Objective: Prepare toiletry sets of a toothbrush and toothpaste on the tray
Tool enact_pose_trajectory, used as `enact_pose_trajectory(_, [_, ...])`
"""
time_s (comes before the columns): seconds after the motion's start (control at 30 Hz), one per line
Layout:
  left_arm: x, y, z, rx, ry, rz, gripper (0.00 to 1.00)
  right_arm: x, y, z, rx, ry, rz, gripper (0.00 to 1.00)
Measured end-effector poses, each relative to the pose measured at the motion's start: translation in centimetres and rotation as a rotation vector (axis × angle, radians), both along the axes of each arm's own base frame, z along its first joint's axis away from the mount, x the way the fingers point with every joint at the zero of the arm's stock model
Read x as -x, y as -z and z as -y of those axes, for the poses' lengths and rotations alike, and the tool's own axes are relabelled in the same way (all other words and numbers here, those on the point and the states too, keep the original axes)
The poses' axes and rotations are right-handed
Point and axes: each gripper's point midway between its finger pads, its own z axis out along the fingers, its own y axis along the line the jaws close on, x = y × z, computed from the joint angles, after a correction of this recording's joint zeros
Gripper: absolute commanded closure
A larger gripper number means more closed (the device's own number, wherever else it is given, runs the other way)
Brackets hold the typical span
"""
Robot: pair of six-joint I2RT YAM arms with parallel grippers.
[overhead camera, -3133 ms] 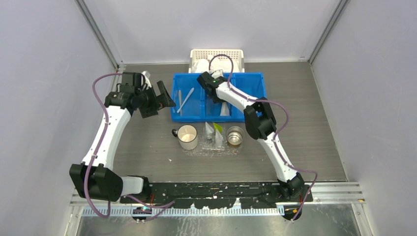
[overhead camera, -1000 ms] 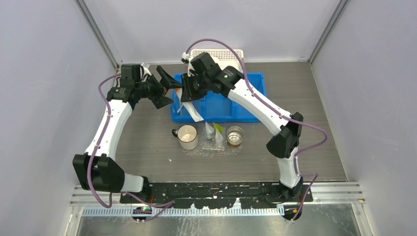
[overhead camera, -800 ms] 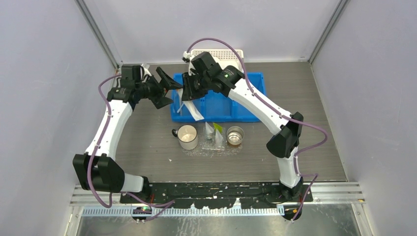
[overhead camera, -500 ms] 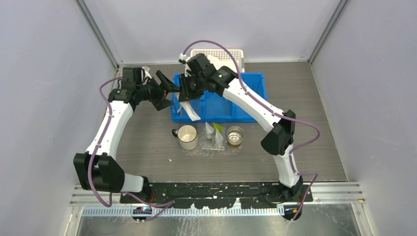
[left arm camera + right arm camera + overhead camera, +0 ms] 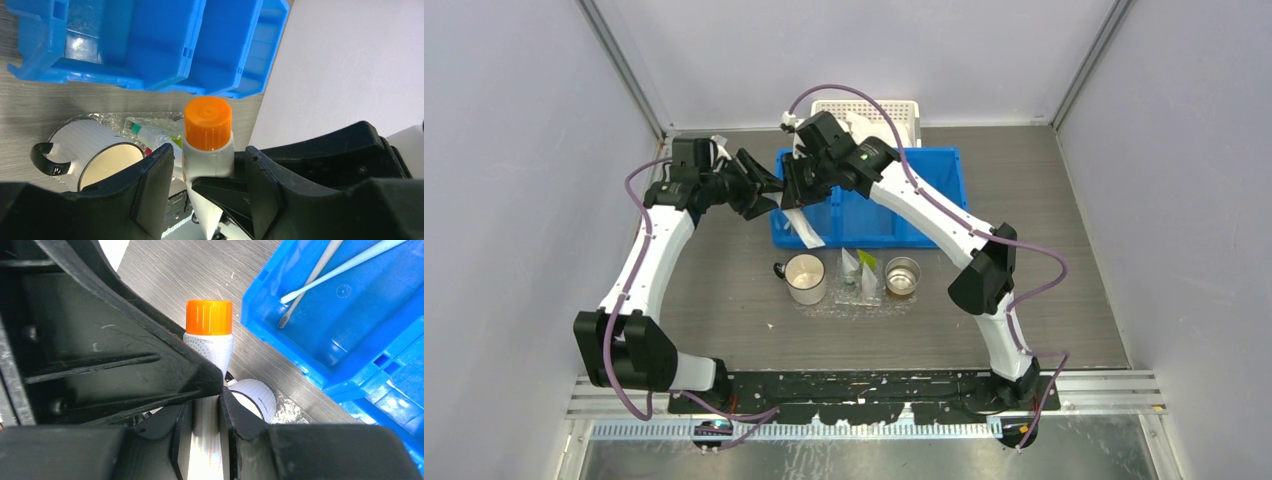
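1. Pinching the toothpaste by its white body, the right gripper holds it in the air, with a finger pressed against either side of the tube.
2. The tube stands cap-up: its orange cap is uppermost and its tail slants down below the fingers.
3. The left gripper has its fingers spread around the tube just under the cap. They are close, with a slim gap showing on each side, and are not pressing it.
4. In the top view the two grippers meet tip to tip over the left end of the bin.
5. The toothpaste is off the tray, up in the air on the tray's far side.
6. The tray lies on the table just in front of the bin, with a mug at its left and a steel cup at its right. Between them stand pale items with a green tip, too small to name.
7. Two toothbrushes lie crossed in the bin's left end compartment.
8. A basket sits behind the bin, against the back wall.
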Motion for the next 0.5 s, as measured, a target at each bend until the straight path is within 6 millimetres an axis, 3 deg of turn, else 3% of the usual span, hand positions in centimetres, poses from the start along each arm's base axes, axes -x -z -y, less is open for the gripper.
enact_pose_trajectory(0.27, [-0.1,0.0,0.0,-0.001,-0.002,0.003,0.48,0.2,-1.4,-0.4,-0.033,-0.015,0.012,0.73])
enact_pose_trajectory(0.4, [-0.1,0.0,0.1,-0.001,0.0,0.005,0.71,0.4,-1.0,-0.6,-0.031,-0.021,0.001,0.73])
enact_pose_trajectory(0.5, [-0.2,0.2,-0.1,-0.014,-0.008,0.003,0.79,0.2,-0.7,-0.8,-0.029,-0.022,-0.003,0.73])
